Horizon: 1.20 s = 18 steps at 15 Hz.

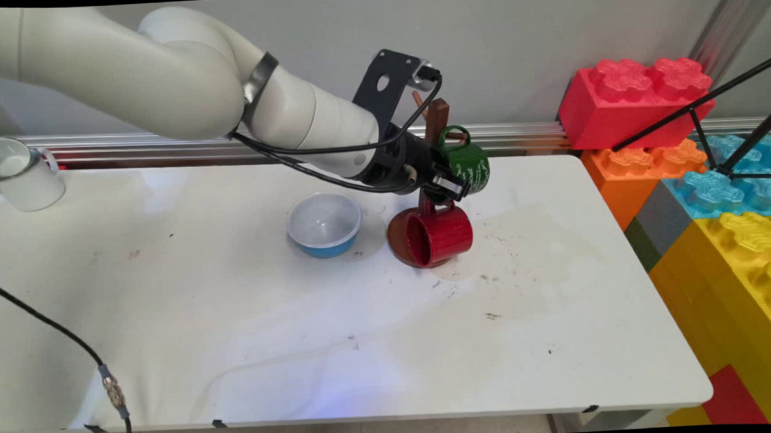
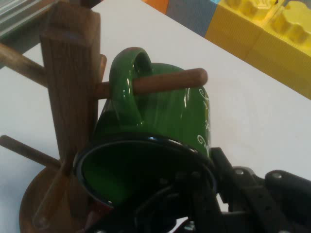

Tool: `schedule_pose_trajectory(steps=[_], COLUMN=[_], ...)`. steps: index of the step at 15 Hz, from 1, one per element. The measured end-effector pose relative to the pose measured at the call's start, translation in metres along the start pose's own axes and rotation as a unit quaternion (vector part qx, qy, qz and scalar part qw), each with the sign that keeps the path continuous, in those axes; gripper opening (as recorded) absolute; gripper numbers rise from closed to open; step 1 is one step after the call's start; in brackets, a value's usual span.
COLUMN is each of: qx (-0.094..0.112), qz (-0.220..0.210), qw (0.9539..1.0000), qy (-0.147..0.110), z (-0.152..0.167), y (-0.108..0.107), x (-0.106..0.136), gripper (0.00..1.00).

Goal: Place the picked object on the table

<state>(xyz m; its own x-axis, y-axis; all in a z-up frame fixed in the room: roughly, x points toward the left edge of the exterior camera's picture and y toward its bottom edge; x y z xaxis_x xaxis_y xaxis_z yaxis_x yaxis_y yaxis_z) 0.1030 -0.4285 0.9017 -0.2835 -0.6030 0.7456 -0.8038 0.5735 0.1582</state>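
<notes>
The green mug (image 2: 160,114) is hung by its handle on a peg of the wooden mug tree (image 2: 68,97), its rim clamped by the gripper (image 1: 450,187). A red mug (image 1: 439,236) hangs below; a blue bowl (image 1: 324,224) sits just beside.

I'm working in what looks like a robotics lab: a bare white table (image 1: 364,345) against a plain wall, oversized toy building blocks (image 1: 713,231) stacked at right, loose cable (image 1: 62,333) lower left.
</notes>
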Motion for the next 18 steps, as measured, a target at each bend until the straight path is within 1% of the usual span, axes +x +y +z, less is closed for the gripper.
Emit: schedule_pose_trajectory(steps=[9, 18], qx=[-0.011, -0.029], qz=[0.004, 0.001], qw=[0.9999, 0.9996], qy=[0.004, 0.000], z=[-0.010, -0.028], y=[0.001, 0.012], x=[0.002, 0.006], gripper=[0.00, 0.00])
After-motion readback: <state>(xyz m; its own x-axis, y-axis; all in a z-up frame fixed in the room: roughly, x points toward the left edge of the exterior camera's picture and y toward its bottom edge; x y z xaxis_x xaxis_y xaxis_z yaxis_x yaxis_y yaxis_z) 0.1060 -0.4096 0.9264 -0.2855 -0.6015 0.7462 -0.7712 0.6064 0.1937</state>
